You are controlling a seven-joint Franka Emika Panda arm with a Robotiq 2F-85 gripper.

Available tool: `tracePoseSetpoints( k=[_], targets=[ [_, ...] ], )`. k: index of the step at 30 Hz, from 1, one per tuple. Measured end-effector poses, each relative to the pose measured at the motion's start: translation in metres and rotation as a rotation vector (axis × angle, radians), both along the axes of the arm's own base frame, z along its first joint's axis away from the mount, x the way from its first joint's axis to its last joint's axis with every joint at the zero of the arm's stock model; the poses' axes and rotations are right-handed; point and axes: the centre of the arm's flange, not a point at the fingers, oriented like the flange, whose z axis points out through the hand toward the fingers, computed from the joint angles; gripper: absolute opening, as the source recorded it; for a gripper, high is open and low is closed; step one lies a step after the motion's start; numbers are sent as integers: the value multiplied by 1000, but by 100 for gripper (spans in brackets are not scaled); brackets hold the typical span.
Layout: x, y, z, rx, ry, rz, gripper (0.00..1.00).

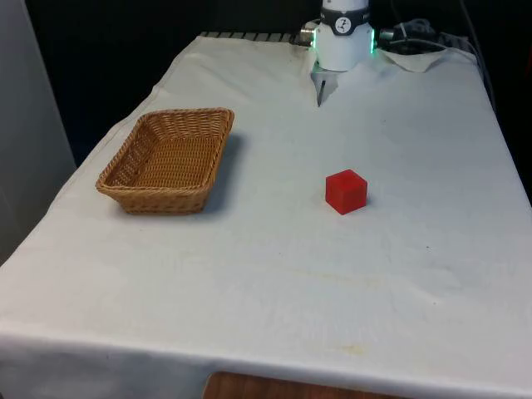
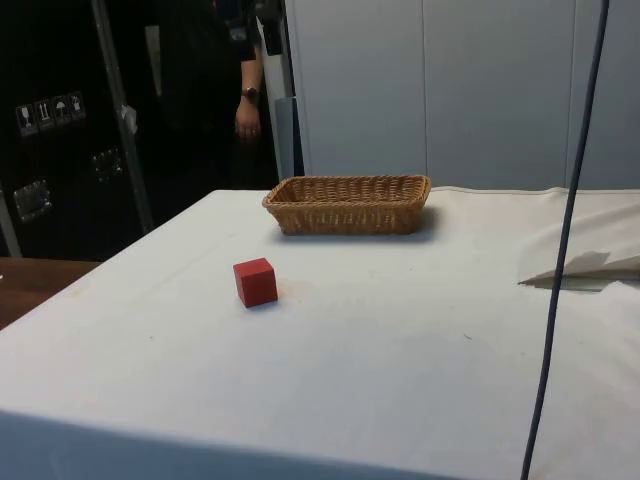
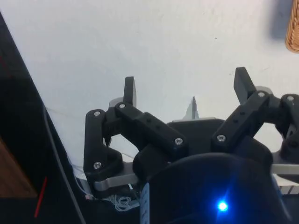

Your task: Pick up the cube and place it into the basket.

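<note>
A red cube (image 1: pixel 346 191) (image 2: pixel 255 282) rests on the white cloth near the middle of the table. A woven wicker basket (image 1: pixel 158 199) (image 2: pixel 347 208) with nothing in it stands towards the front view's left, apart from the cube. In the wrist view my gripper (image 3: pixel 186 86) is open high above bare cloth, with nothing between its black fingers (image 3: pixel 129 91). A corner of the basket (image 3: pixel 293 28) shows at the edge of that view. The cube is far from the gripper.
The robot's white base (image 1: pixel 343 37) stands at the table's far end, with a raised fold in the cloth (image 1: pixel 320 87) (image 2: pixel 585 270) in front of it. A dark cable (image 2: pixel 562 250) hangs in the side view. A person's hand (image 2: pixel 246 118) shows behind the basket.
</note>
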Motion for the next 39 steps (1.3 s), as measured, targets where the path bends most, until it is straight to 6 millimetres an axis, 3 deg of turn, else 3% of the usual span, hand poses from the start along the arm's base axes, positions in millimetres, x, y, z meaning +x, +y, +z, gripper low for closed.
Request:
tracePoseSetpoints(
  k=[39],
  targets=[
    [13, 58, -99, -23, -82, -30, 100]
  ],
)
